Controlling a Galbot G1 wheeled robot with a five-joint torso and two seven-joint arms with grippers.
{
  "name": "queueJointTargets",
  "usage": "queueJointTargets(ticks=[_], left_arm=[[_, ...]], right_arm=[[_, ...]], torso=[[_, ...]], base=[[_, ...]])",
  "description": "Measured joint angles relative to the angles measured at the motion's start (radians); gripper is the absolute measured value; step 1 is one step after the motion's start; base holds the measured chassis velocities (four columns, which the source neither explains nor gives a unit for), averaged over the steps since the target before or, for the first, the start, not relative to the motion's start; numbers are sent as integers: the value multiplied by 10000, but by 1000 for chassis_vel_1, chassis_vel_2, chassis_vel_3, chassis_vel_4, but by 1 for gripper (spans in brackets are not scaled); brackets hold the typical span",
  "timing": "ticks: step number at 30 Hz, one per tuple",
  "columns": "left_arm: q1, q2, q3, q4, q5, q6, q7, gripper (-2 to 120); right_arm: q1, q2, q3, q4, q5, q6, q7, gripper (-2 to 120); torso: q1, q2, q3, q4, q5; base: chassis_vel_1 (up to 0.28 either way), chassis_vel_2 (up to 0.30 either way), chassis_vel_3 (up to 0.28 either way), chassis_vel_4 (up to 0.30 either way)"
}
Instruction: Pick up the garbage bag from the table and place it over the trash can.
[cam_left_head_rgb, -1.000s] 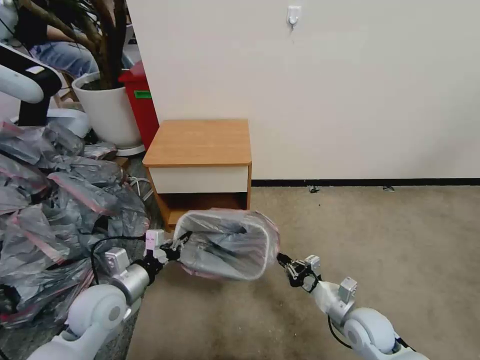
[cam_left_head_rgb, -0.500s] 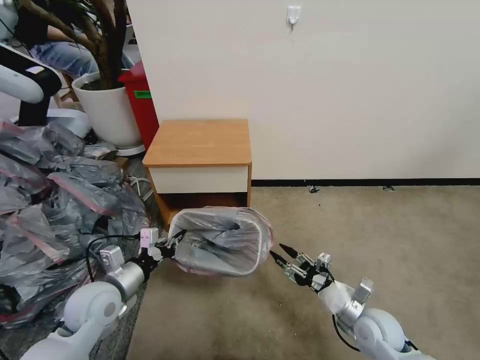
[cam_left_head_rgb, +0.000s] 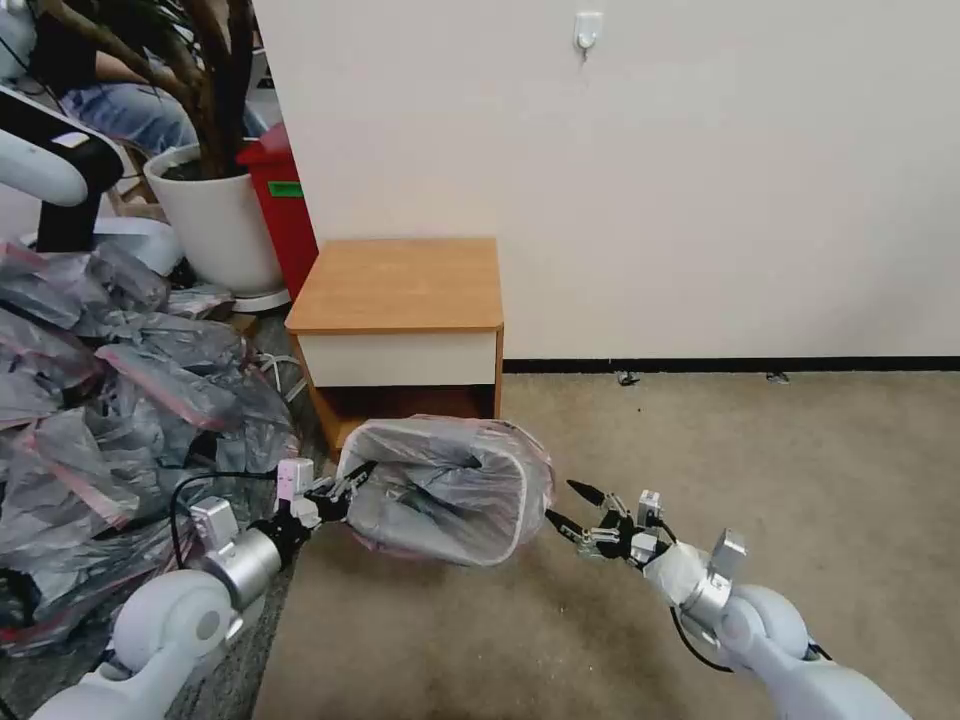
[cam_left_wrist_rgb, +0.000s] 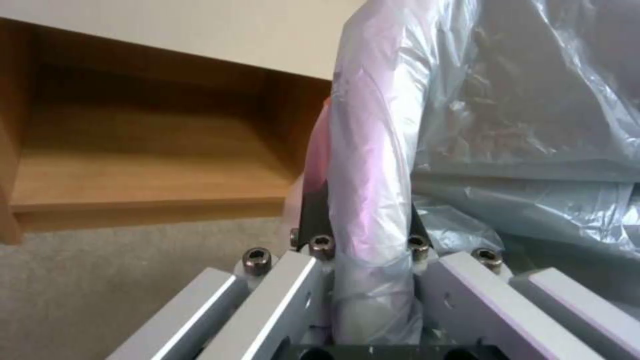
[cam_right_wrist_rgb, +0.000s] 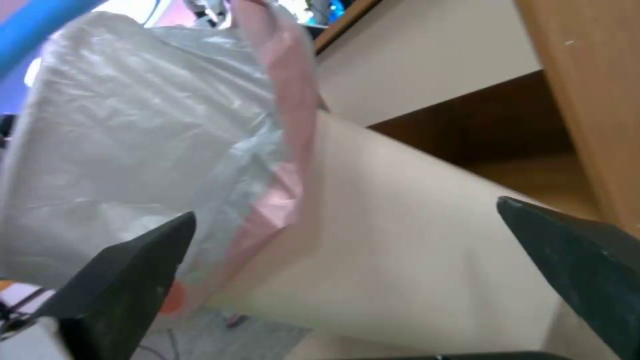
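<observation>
Left tool (cam_left_head_rgb: 345, 487) clenches the crinkly garbage bag (cam_left_head_rgb: 450, 490) over the rounded trash can (cam_right_wrist_rgb: 413, 240). Right tool (cam_left_head_rgb: 572, 508) gapes alongside, released; heaped grey bags (cam_left_head_rgb: 110, 400) crowd the left

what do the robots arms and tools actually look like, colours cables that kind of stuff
Both arms are glossy white with rounded grey-white joint housings and brushed-metal wrist cuffs. A black cable loops beside each wrist. Small silver blocks sit on the wrists; the left one also carries a white block with a pinkish mark. The left tool and right tool each end in slim, pointed black fingers on pale metal bars with dark hex-socket bolts.
</observation>
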Motion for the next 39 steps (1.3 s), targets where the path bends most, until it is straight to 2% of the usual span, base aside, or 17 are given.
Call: queueJointTargets(ticks=[2,9,17,20,22,26,27,33,36,39], left_arm=[[-36,-8,69,57,59,-1,0,3],[-46,-70,211,100,242,-13,30,3],[-154,-1,266,182,255,-21,44,3],[-242,25,304,279,257,-28,27,3],[-257,26,314,296,258,-28,21,3],[-320,15,383,359,274,-39,-1,3],[-320,15,383,359,274,-39,-1,3],[-328,45,440,368,292,-56,-19,3],[-324,62,451,368,294,-56,-20,3],[-289,100,477,363,294,-35,-18,3]], right_arm=[[97,15,-60,-96,-4,-153,-420,113],[412,59,-320,-337,-59,-267,-536,113],[586,186,-505,-476,-64,-302,-502,102],[601,224,-554,-501,-44,-303,-499,89],[612,230,-575,-513,-36,-303,-510,86],[769,252,-687,-604,20,-308,-615,68],[769,252,-687,-604,20,-308,-615,68],[927,321,-838,-694,85,-321,-667,41],[938,324,-853,-710,85,-321,-671,37],[918,308,-830,-787,-61,-303,-700,11]], torso=[[0,0,0,-2,0],[0,0,0,-1,0],[0,0,0,-1,0],[0,0,0,-1,0],[0,0,1,-1,-1],[0,0,0,-1,-1],[0,0,0,-1,-1],[0,0,0,-1,0],[0,0,0,-1,0],[0,0,0,-1,-1]], base=[[0,0,0,0],[0,0,0,0],[0,0,0,0],[0,0,0,0],[0,0,0,0],[0,0,0,0],[0,0,0,0],[0,0,0,0],[0,0,0,0],[0,0,0,0]])
